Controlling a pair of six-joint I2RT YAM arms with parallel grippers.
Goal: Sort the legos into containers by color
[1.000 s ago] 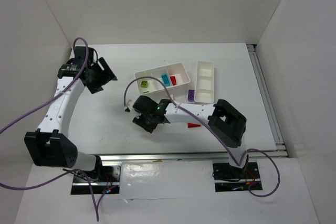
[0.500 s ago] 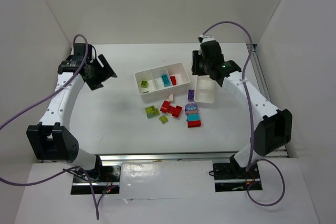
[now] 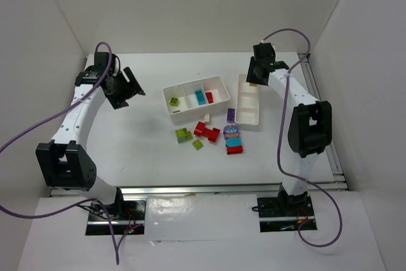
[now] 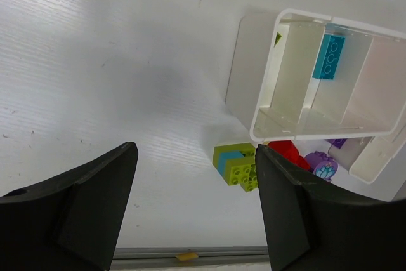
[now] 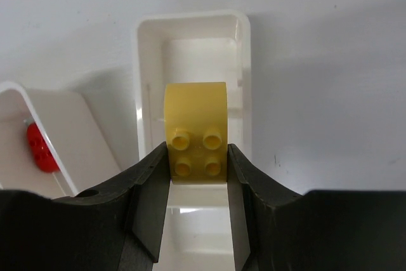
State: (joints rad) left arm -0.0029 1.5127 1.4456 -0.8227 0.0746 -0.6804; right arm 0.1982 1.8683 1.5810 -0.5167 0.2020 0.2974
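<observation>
The right arm has swung away from the loose bricks (image 3: 209, 134) near the middle of the counter (image 3: 146, 138), where it was bent low a second ago, and now reaches toward the far right corner. The right fingers (image 3: 258, 74) are clamped on a yellow brick (image 5: 195, 132), studs facing the wrist camera, and hang over the far end of the narrow tray (image 3: 247, 87); the compartment under the brick looks bare. That carry likely means yellow gets its own compartment here, and lowering and letting go looks like the step in hand. The left fingers (image 3: 129, 85) stand wide apart with nothing between them, near the far left corner, much where they were. The wide tray (image 3: 190, 84) already holds a green, a teal and a red brick in separate compartments, while green, red, teal and purple pieces lie unsorted just in front of the two trays.
</observation>
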